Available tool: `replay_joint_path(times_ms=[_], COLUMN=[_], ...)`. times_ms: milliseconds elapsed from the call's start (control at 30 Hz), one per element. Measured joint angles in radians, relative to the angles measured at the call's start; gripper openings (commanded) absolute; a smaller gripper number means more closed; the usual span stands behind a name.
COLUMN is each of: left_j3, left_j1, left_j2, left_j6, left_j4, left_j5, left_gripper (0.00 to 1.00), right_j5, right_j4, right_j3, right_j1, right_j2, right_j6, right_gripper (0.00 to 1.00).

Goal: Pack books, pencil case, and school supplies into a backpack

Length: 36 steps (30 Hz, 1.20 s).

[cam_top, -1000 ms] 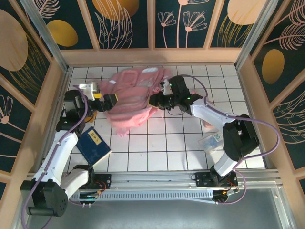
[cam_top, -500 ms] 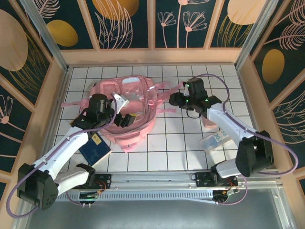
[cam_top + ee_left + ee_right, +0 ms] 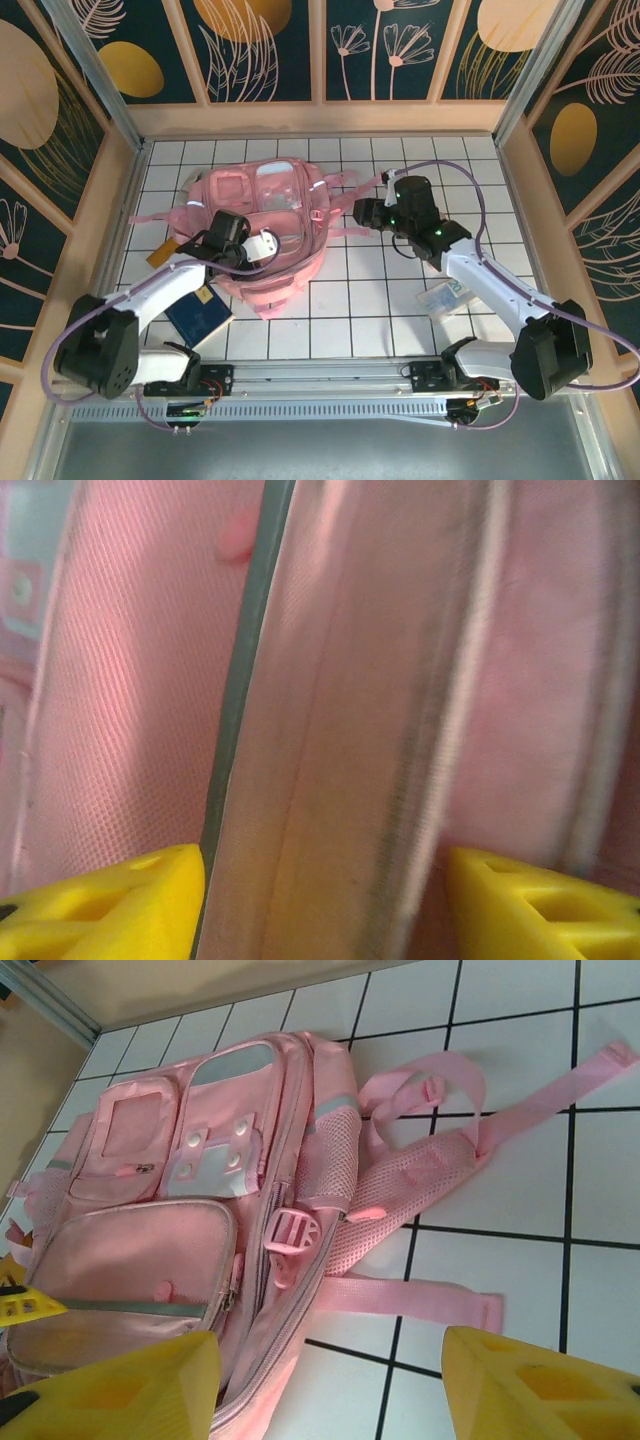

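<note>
The pink backpack (image 3: 285, 195) lies flat on the tiles at the back left, front pockets up and straps (image 3: 440, 1160) spread to the right. My left gripper (image 3: 262, 245) rests on its near part. In the left wrist view a zippered fabric fold of the backpack (image 3: 340, 700) lies between the still open yellow fingers of the left gripper (image 3: 325, 880). My right gripper (image 3: 362, 212) hovers open over the tiles just right of the backpack (image 3: 200, 1180), with nothing between its fingers (image 3: 120, 1390). The dark blue book (image 3: 197, 315) lies under the left arm. I cannot pick out the pencil case.
A small orange piece (image 3: 160, 256) lies left of the backpack. A pale blue-white packet (image 3: 445, 297) sits on the tiles at the right, beside the right arm. Wooden walls (image 3: 120, 200) close in the table on three sides.
The backpack went from lifted and blurred to lying flat. The right gripper let go of it and drew back to the right. The left gripper swung onto the backpack and narrowed around a fold.
</note>
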Motion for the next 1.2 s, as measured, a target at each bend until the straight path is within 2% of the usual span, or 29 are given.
replay_joint_path(times_ms=[33,67,133,333,500,600,767,833,1033,1200], left_j3=[-0.001,-0.001,-0.001,0.009,0.007,0.048,0.072,0.077,0.098,0.106], left_j1=[0.000,-0.001,-0.005,0.000,0.006,0.006,0.006,0.005,0.002,0.002], left_j2=[0.023,0.045,0.069,0.033,-0.120,-0.127,-0.127,-0.123,-0.103,-0.100], left_j6=[0.004,0.006,0.020,0.123,0.259,0.306,0.348,0.348,0.328,0.315], left_j4=[0.018,0.037,0.055,0.088,0.088,0.062,0.064,0.064,0.072,0.074], left_j5=[-0.014,-0.025,-0.028,0.018,0.151,0.230,0.338,0.375,0.444,0.446], left_gripper=[0.47,0.36,0.00,0.00,0.00,0.00,0.00,0.00,0.00,0.00], right_j5=[0.003,0.004,-0.002,-0.100,-0.162,-0.220,-0.311,-0.347,-0.435,-0.454], right_j4=[0.010,0.033,0.075,0.116,0.090,0.074,0.085,0.084,-0.022,-0.162], right_j3=[-0.005,-0.016,-0.044,-0.105,-0.098,-0.077,-0.064,-0.063,-0.024,-0.013], right_j1=[0.003,0.008,0.011,0.011,0.000,-0.069,-0.246,-0.288,-0.301,-0.295], right_j2=[0.000,0.000,0.000,0.000,0.027,0.100,0.225,0.258,0.293,0.204], right_j6=[-0.011,-0.032,-0.085,-0.422,-0.805,-0.956,-1.116,-1.163,-1.259,-1.263], right_gripper=[0.61,0.60,0.60,0.60,0.61,0.58,0.60,0.66,0.69,0.70])
